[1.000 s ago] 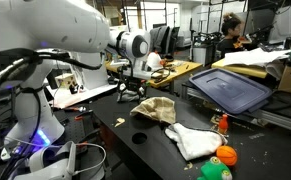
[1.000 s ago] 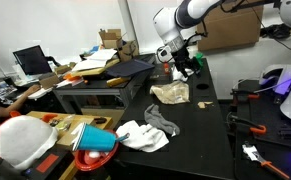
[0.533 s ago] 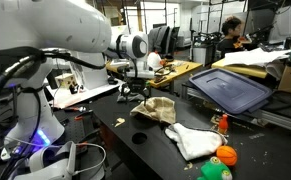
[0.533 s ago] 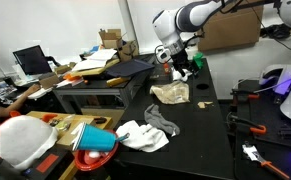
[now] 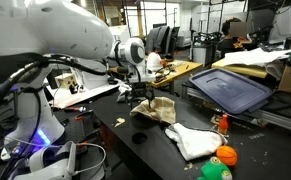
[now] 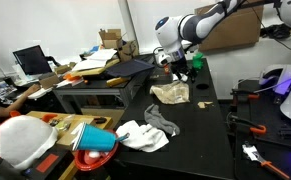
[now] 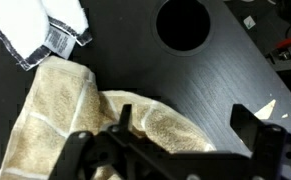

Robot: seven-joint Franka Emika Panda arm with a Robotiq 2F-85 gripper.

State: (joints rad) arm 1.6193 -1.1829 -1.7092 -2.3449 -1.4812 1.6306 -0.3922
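On the black table (image 5: 120, 128), seen in both exterior views, the robot arm (image 5: 75, 40) bends down over the middle part of the table.

- Towel (image 5: 155, 108): beige, rumpled, folded over on itself, not spread flat. It lies on the table about midway along its length, also seen at (image 6: 171, 93).
- Gripper (image 5: 143, 95): pointing down at the table, at the end of the towel nearest the arm's base. Jaws are spread wide and hold nothing.
- Wrist view: the gripper (image 7: 185, 122) straddles the towel's edge. One finger (image 7: 125, 118) stands over the towel (image 7: 85, 120); the other finger (image 7: 247, 118) stands over bare table (image 7: 235, 60). Most of the towel lies off to the side of the first finger, outside the gap. Contact between fingers and towel: cannot tell.
- Towel long axis, wrist view: diagonal, from the upper left corner area down to the lower middle, passing under the gap between the jaws. The narrower end points toward the white cloth lying on the table just beyond it.
- White cloth (image 5: 193, 140): crumpled on the table, near the towel but apart from it, toward the ball end.
- Round hole (image 7: 182, 23) in the table top, apart from the towel.
- Orange ball (image 5: 226, 154) at the near table edge.
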